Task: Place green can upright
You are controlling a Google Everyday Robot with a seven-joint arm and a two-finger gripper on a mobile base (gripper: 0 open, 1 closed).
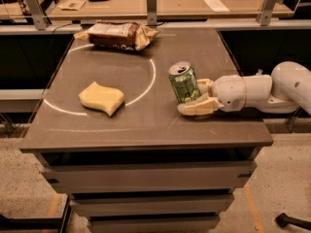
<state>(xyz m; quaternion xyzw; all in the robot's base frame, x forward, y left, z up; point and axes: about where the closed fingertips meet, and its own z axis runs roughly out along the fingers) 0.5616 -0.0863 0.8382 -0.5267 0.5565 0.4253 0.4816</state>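
Camera view: can (pixel 183 81) stands slightly tilted on the right part of the counter (pixel 141 123), loose between the two opening fingers (pixel 197 108) of the hand (pixel 191 97) reaching in from the right; sponge (pixel 102 97) and bag (pixel 116 35) lie well apart leftward.

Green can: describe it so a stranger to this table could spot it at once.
On the grey table, look to the right side, at the white arm's tool. The green can stands loose between its opening fingers, silver top up. Unlike it, the yellow sponge and brown snack bag lie flat, further left.
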